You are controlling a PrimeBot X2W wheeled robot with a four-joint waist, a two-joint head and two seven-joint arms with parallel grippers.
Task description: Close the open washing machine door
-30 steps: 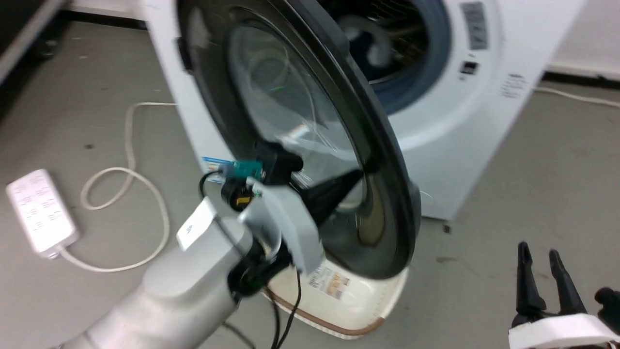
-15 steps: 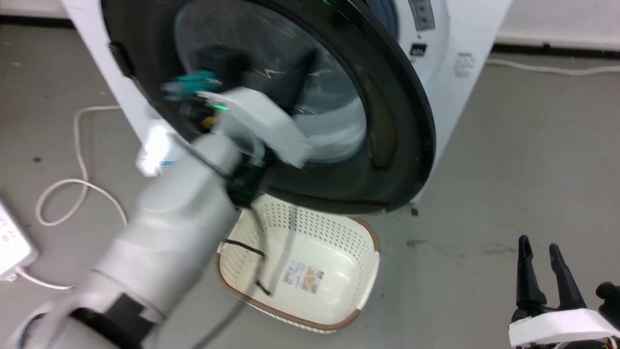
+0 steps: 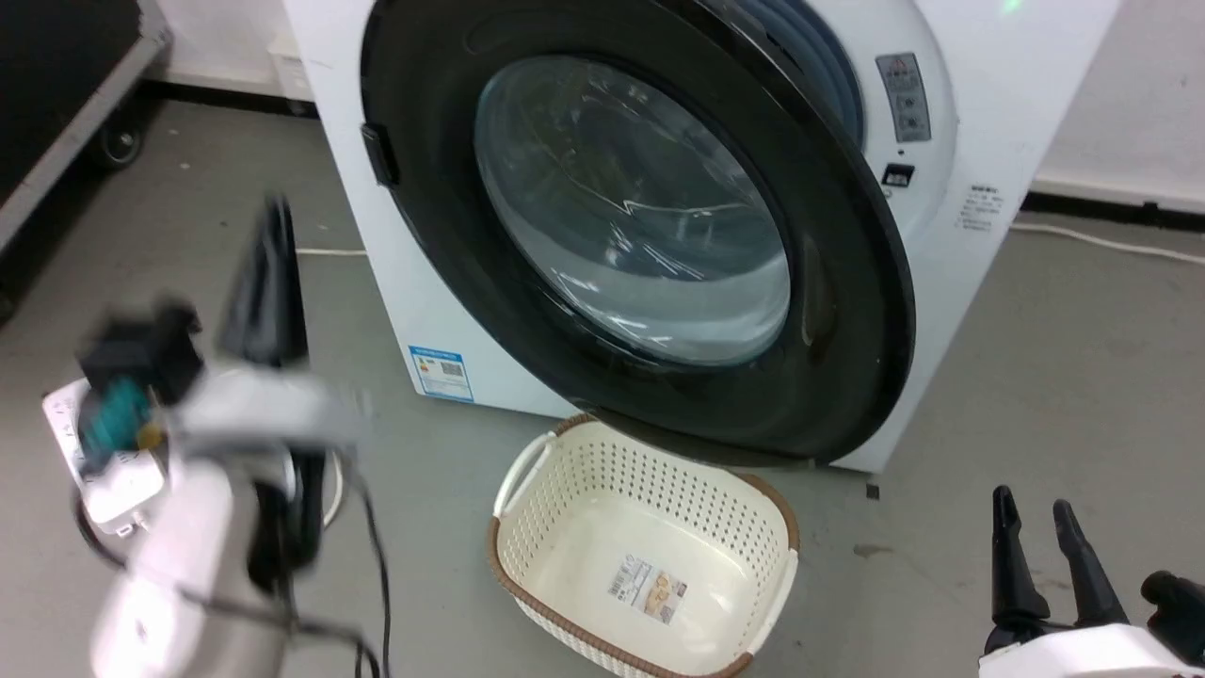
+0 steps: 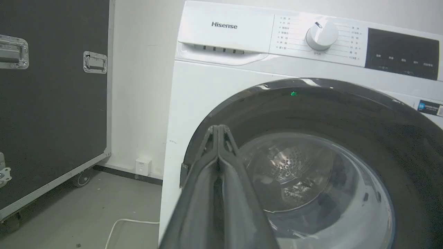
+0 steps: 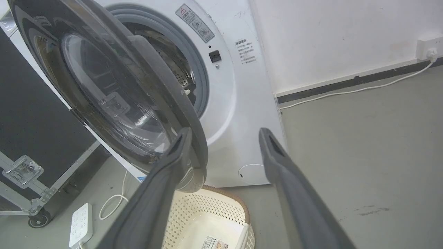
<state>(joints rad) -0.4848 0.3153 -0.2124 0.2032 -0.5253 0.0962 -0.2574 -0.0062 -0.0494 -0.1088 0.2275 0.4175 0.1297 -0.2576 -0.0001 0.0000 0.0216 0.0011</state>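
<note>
Left claw (image 3: pixel 275 221) withdrawn leftward, apart from washing machine door (image 3: pixel 631 207).

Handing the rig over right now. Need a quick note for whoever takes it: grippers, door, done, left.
Left gripper: shut, empty, left of the washing machine door, not touching it.
Right gripper: open, empty, low on the right, clear of the washing machine.
Door: still well open, and a wide gap shows on its free side, with the grey gasket visible behind.
Done: part of the swing.
Left: likely one push on the rim until it sits flush.
White basket on the floor below the door's lower edge.
</note>
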